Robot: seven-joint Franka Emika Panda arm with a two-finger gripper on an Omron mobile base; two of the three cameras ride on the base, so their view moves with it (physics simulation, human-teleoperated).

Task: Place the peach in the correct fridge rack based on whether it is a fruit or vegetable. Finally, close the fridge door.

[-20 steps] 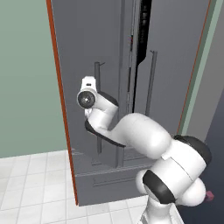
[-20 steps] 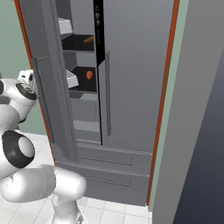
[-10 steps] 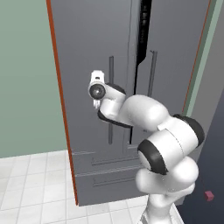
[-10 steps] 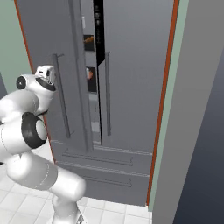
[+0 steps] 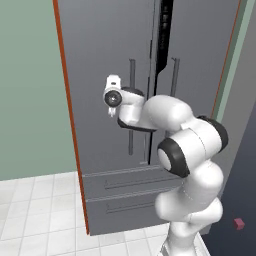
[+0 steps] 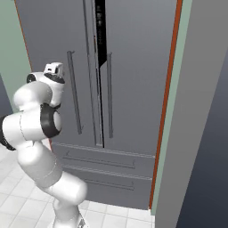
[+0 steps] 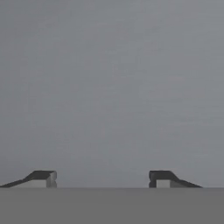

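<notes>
The left fridge door point(image 5: 107, 55) point(image 6: 49, 40) stands almost shut, and a thin dark slit point(image 5: 163, 40) point(image 6: 100, 49) is left between it and the matching right door point(image 5: 200, 55) point(image 6: 138, 67). My gripper point(image 7: 103, 177) is open and empty, its fingertips point(image 7: 41, 177) set wide apart right against the door's flat grey face point(image 7: 113, 87). The hand point(image 5: 113, 96) point(image 6: 53, 71) rests on the door just left of its long bar handle point(image 5: 131, 95) point(image 6: 73, 98). Peach and fridge rack are hidden behind the doors.
Two grey drawer fronts point(image 5: 125, 192) point(image 6: 104, 167) lie below the doors. An orange-brown side panel point(image 5: 67, 110) point(image 6: 167, 102) edges the fridge, with green wall point(image 5: 27, 85) beside it. White floor tiles point(image 5: 35, 215) spread at the left. A small red cube point(image 5: 239, 223) lies at the lower right.
The left door has swung from wide open to nearly shut with my hand against it. The shelves and the peach seen inside earlier are now covered.
</notes>
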